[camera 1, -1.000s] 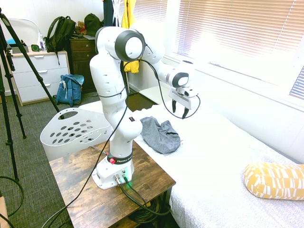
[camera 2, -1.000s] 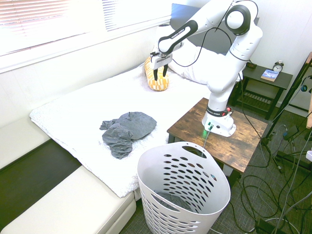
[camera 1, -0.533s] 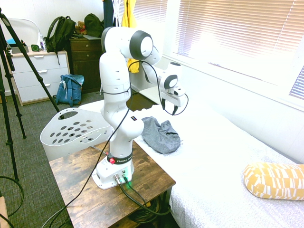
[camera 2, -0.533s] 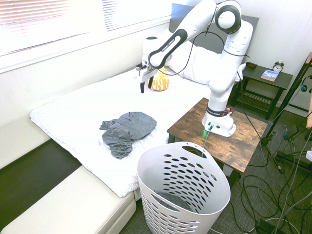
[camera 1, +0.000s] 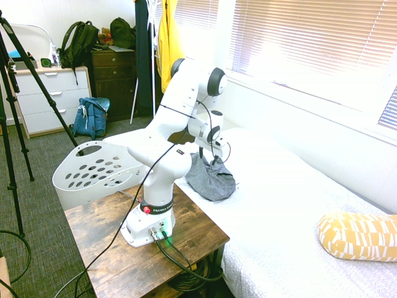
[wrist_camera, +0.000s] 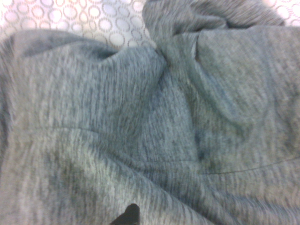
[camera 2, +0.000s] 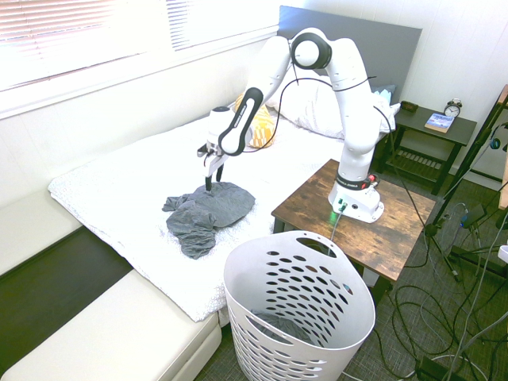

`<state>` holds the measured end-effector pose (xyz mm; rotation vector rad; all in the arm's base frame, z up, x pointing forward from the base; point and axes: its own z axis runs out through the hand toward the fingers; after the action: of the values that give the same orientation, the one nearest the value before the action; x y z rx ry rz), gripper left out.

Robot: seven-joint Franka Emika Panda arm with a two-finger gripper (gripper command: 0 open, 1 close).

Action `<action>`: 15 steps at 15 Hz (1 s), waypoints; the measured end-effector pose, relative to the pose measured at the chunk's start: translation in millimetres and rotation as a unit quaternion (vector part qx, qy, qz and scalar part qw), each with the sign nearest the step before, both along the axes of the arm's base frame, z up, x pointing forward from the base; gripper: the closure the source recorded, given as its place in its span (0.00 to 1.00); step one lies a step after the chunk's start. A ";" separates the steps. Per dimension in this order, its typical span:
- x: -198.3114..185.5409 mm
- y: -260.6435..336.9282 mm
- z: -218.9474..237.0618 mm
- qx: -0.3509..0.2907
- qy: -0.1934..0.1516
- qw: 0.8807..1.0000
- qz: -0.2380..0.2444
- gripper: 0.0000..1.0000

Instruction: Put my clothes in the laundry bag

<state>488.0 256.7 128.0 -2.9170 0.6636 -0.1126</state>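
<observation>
Pincer [camera 2: 209, 181] pointing straight down at the clothes [camera 2: 203, 213], its tips at the upper edge of the heap nearest the window wall; the fingers are parted wide, as both side views show. From where the basket [camera 2: 298, 317] stands, the arm rises from its base on the tabletop [camera 2: 397, 222], arches high over the bed [camera 2: 119, 186], then folds down so the forearm drops steeply to the wrist.

The clothes lie crumpled on the white bedspread near the bed's foot end, a grey heap whose long axis runs slantwise: one broader lobe toward the tabletop side, a narrower tail trailing off toward the bed's edge and the basket. In the wrist view the grey knit [wrist_camera: 154, 131] fills nearly everything, folded into soft ridges, with a strip of the patterned bedspread [wrist_camera: 84, 21] showing past it.

The basket stands on the floor just off the bed's corner, apart from the clothes. A yellow pillow [camera 1: 356, 236] lies further up the bed.
</observation>
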 end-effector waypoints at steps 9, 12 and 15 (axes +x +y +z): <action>10.4 -12.2 -146.7 -0.071 -0.001 0.997 0.038 0.00; 15.1 -21.0 -151.7 -0.070 0.002 0.997 0.039 0.00; 15.8 -24.5 -153.5 -0.050 0.012 0.998 0.033 1.00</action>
<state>503.8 232.2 -25.4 -3.0361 0.5807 -0.1068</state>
